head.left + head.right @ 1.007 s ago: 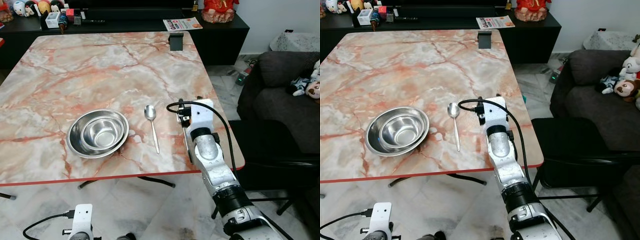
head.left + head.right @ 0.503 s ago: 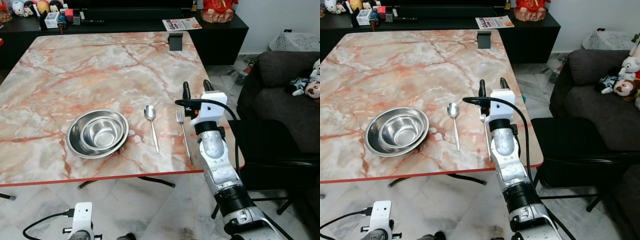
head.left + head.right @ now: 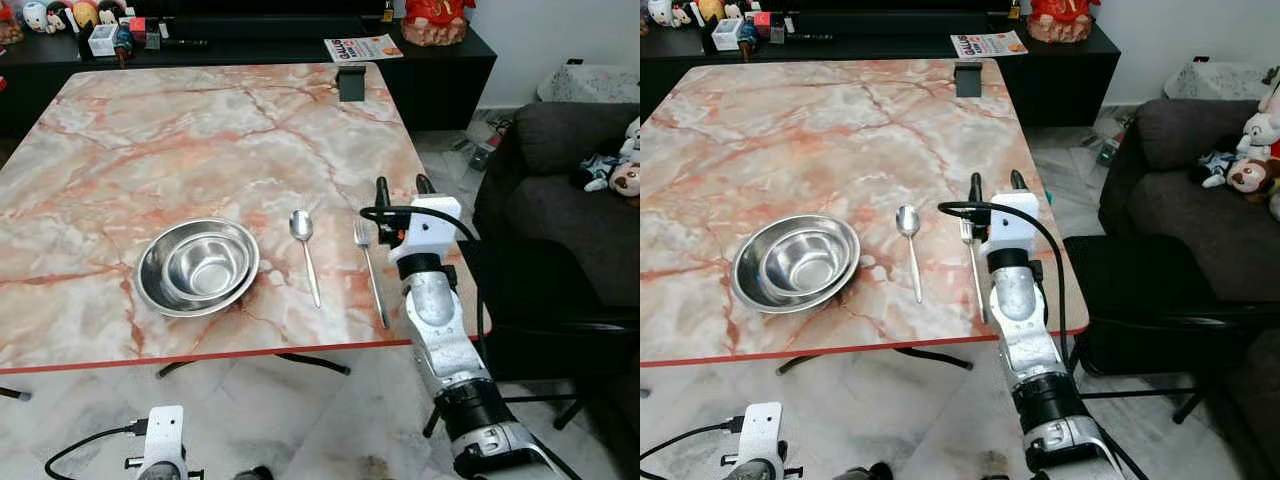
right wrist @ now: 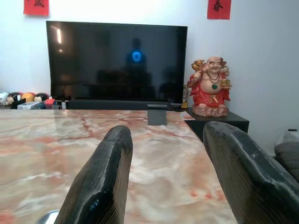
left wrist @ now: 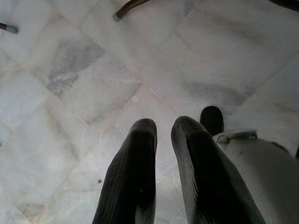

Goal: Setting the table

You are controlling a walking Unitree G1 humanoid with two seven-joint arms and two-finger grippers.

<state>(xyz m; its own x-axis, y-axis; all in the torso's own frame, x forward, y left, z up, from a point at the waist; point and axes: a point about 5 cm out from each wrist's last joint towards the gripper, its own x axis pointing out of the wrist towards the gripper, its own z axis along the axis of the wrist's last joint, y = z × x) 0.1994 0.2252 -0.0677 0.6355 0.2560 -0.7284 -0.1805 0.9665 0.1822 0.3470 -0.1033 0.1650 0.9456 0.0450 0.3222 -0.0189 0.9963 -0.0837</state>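
A steel bowl (image 3: 197,266) sits on the marble table (image 3: 200,130) near its front edge. To its right a spoon (image 3: 304,255) and then a fork (image 3: 371,272) lie side by side, handles toward me. My right gripper (image 3: 402,186) hovers just right of the fork over the table's right edge, open and holding nothing, its fingers (image 4: 100,182) pointing across the table toward the far side. My left gripper (image 5: 163,126) hangs low over the floor, its fingers slightly apart.
A small black stand (image 3: 352,84) sits at the table's far edge, with a magazine (image 3: 364,47) on the dark cabinet behind. A black chair (image 3: 540,290) and a grey sofa (image 3: 570,190) stand close on the right. The table's own legs (image 3: 310,362) show under it.
My right gripper has risen off the fork and shifted right, its fingers now spread apart. The fork stays flat on the table beside the spoon.
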